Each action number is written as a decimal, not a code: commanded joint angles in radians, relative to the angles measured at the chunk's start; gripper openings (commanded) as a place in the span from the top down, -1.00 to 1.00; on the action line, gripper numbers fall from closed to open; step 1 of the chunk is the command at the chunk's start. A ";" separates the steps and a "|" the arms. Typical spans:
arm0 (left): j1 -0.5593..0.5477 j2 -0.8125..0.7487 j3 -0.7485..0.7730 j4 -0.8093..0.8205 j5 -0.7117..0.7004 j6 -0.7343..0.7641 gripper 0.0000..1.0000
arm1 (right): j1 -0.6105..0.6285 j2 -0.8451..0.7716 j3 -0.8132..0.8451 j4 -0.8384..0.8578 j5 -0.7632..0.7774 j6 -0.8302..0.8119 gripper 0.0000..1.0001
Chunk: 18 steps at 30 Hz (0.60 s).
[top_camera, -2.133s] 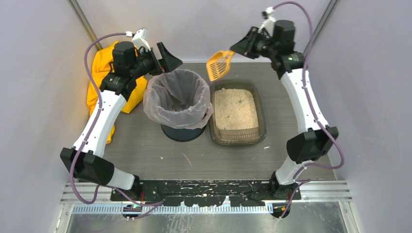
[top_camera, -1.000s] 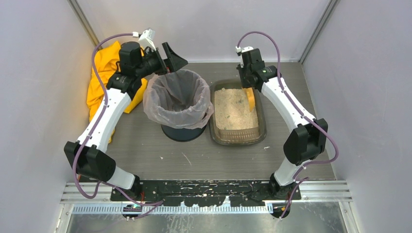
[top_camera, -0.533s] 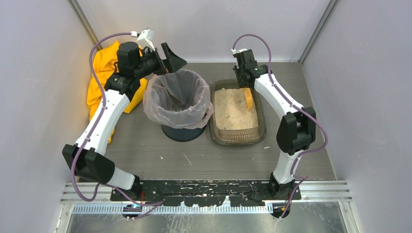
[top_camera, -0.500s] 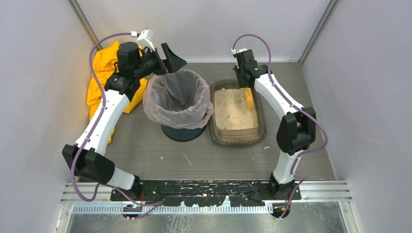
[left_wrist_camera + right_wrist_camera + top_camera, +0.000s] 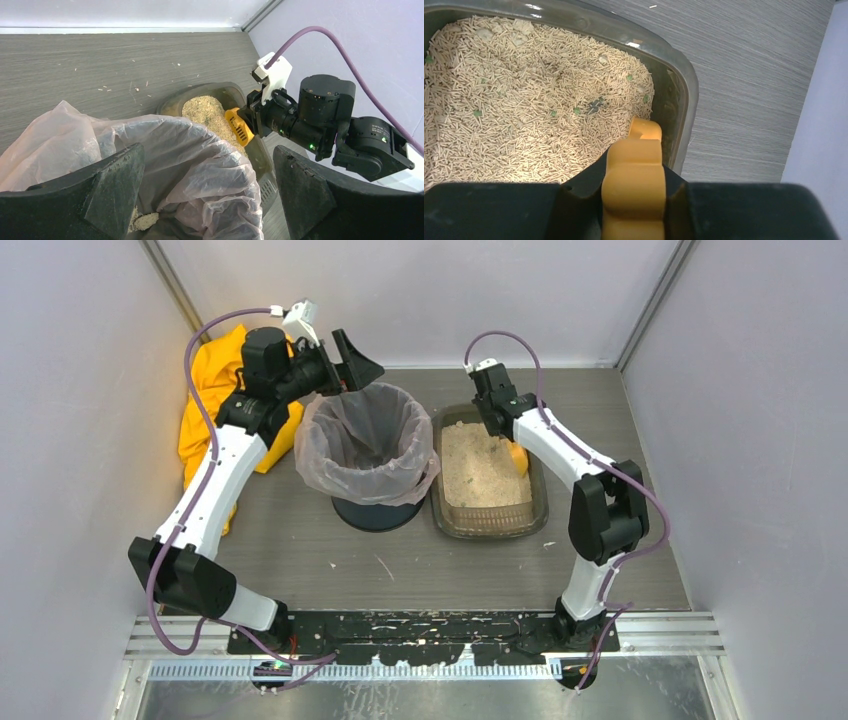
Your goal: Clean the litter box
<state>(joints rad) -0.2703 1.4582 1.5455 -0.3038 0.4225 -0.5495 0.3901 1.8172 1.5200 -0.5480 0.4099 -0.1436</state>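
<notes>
1. Grey counter (image 5: 300, 540) carries everything. Stray bits (image 5: 384, 566) lie on it, so I'd carry each load slow and level.
2. Bin (image 5: 312, 455) stands just left of the box (image 5: 490, 531), bag mouth wide. The left tool (image 5: 352, 362) hovers at its far rim, jaws spread, holding nothing. It is best left there, clear of the carry path.
3. That box sits right of centre, with pellets (image 5: 524, 100) across its floor.
4. Clamped on the scoop (image 5: 636, 170) by its handle, the right tool (image 5: 254, 121) points the tip down at the pellets beside the right wall. Slide in shallow, lift, then shake gently to sift.
5. Green specks (image 5: 576, 110) and a dark bit (image 5: 595, 104) lie just left of the tip, so aim there first.
</notes>
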 commanded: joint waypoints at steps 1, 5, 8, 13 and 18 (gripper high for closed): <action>-0.001 -0.035 0.001 0.046 0.009 0.000 -0.96 | -0.005 -0.049 -0.065 0.043 -0.002 0.023 0.99; -0.001 -0.032 0.004 0.042 0.011 0.001 -0.96 | -0.005 -0.069 -0.086 0.066 -0.084 0.088 0.99; -0.002 -0.030 0.004 0.042 0.013 -0.002 -0.96 | -0.006 -0.091 -0.066 0.075 -0.162 0.139 0.99; -0.001 -0.027 -0.005 0.052 0.019 -0.007 -0.96 | -0.006 -0.130 0.000 0.070 -0.247 0.202 0.99; -0.001 -0.035 -0.023 0.055 0.018 -0.006 -0.96 | -0.019 -0.171 0.039 0.071 -0.280 0.232 0.99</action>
<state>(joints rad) -0.2703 1.4582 1.5318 -0.3027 0.4232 -0.5499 0.3756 1.7374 1.4864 -0.5068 0.2192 0.0113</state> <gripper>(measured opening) 0.981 0.258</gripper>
